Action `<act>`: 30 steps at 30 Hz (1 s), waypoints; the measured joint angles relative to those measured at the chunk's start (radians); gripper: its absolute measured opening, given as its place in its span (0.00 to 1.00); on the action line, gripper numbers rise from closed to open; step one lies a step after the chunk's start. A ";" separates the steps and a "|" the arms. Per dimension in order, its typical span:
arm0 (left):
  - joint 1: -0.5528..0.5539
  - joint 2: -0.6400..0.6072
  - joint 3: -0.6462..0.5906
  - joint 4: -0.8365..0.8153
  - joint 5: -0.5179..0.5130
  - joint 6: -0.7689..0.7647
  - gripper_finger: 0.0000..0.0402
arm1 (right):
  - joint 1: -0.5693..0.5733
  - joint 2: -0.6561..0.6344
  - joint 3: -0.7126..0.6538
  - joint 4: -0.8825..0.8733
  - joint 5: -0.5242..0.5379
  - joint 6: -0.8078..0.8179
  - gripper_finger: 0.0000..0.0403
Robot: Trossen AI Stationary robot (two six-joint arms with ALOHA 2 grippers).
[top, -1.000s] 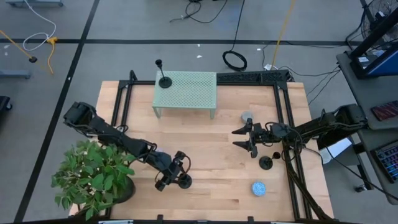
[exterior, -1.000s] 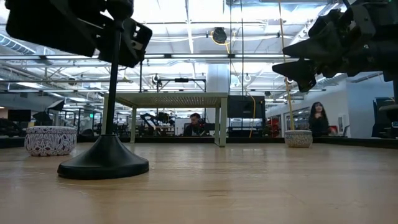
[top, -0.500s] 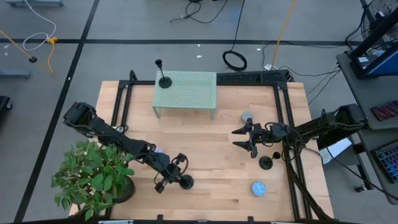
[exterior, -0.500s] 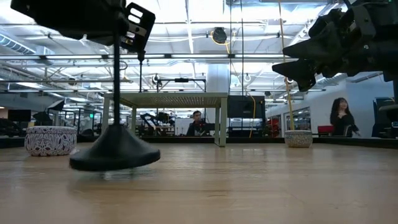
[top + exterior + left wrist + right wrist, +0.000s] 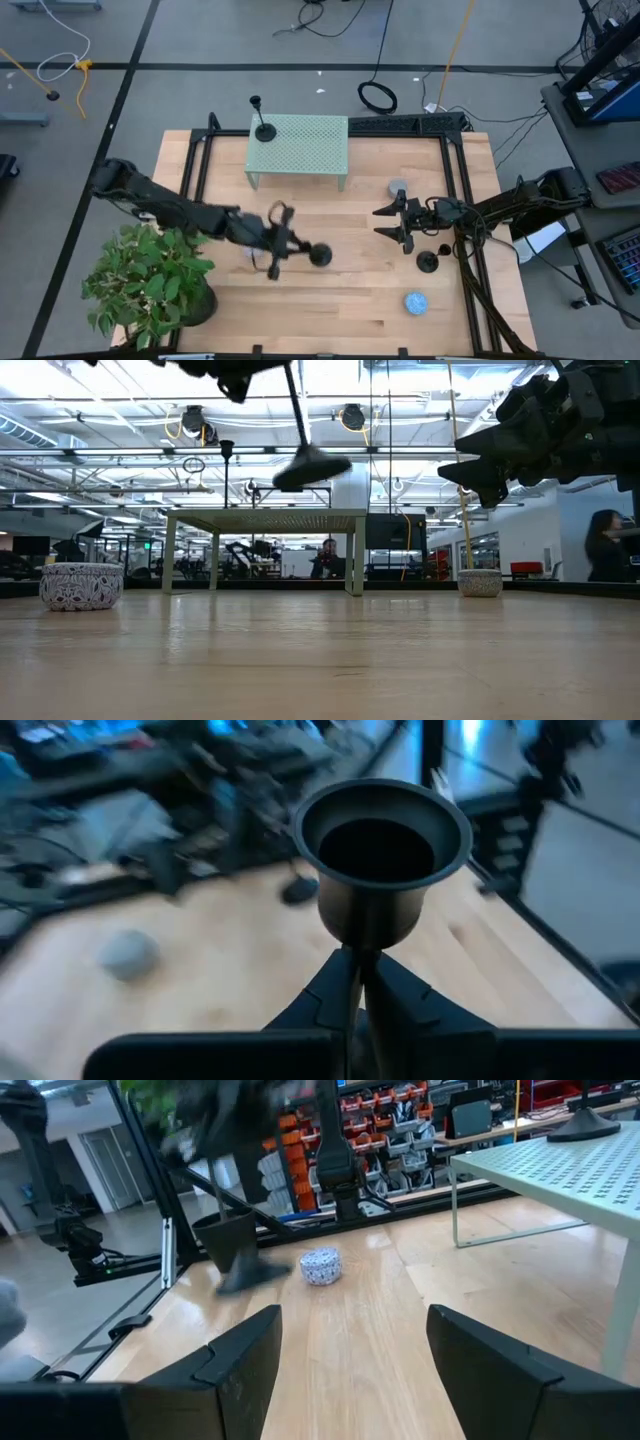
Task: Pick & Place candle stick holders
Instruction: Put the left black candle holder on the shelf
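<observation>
My left gripper (image 5: 277, 243) is shut on one black candle stick holder (image 5: 320, 254) above the table's middle. The holder's cup (image 5: 380, 845) fills the left wrist view, and its round base (image 5: 312, 464) shows high in the low view. A second holder (image 5: 264, 130) stands by its base on the far left corner of the green rack (image 5: 305, 145). A third holder (image 5: 428, 262) stands by its base on the table at the right. My right gripper (image 5: 392, 222) is open and empty, just left of the third holder. My left gripper pinches the thin stem (image 5: 360, 960) just under the cup between its two fingers. The fingers come from the table's left and lie across the stem. The holder is lifted clear of the table and tilted, its base (image 5: 320, 254) toward the table's right.
A potted plant (image 5: 150, 280) stands at the near left corner. A white patterned bowl (image 5: 80, 585), a small grey bowl (image 5: 397, 188) and a blue-white ball (image 5: 416, 302) lie on the table. Black rails (image 5: 455, 160) frame the table. People move in the room behind.
My left gripper has risen and gone toward the table's far edge, now shut on the holder. The holder has left the table near its front edge, is now lifted well clear, and has tipped from upright to slanted with its base toward the right.
</observation>
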 joint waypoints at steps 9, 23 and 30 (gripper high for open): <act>0.271 -0.264 -0.002 -0.102 -0.028 -0.038 0.03 | -0.002 0.000 0.000 -0.009 0.135 -0.001 0.60; 0.645 -0.189 -0.001 0.030 -0.050 -0.093 0.03 | -0.005 0.000 0.000 -0.007 0.185 -0.056 0.60; 0.696 -0.099 -0.001 0.105 -0.164 -0.079 0.03 | -0.005 0.000 0.000 -0.011 0.183 -0.056 0.60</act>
